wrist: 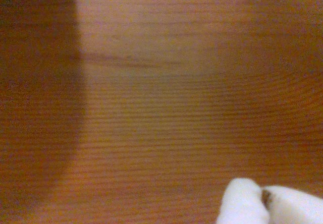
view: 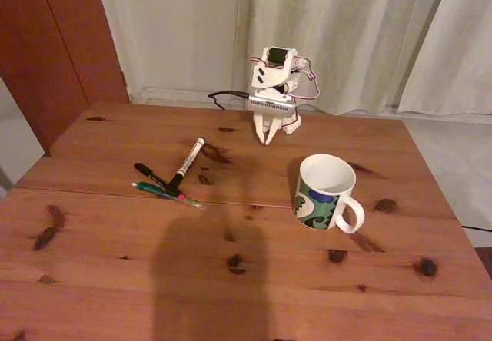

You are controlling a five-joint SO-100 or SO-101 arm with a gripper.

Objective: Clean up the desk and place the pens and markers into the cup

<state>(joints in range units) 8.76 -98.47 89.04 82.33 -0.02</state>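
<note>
In the fixed view the white arm sits folded at the far edge of the desk [view: 231, 279], in the upper middle of the frame, with its gripper [view: 268, 137] pointing down so that the fingertips hang just above or on the wood; which of the two cannot be told. The two fingers meet at the tips with nothing between them, so the gripper is clenched and empty. The wrist view agrees: two white fingertips [wrist: 245, 201] press together in the lower right corner over bare desk [wrist: 161, 108] grain. The pens and markers lie in a loose cluster left of centre in the fixed view, down and to the left of the gripper and apart from it. The white-barrelled marker [view: 187, 161] runs diagonally, its black cap at the lower end. The black pen [view: 157, 180] lies just beside that cap, and the teal-green pen [view: 163, 193] lies along its lower side, close or touching. The cup [view: 326, 192] stands upright right of centre, below and to the right of the gripper, handle facing the lower right, its white inside holding nothing that shows.
</note>
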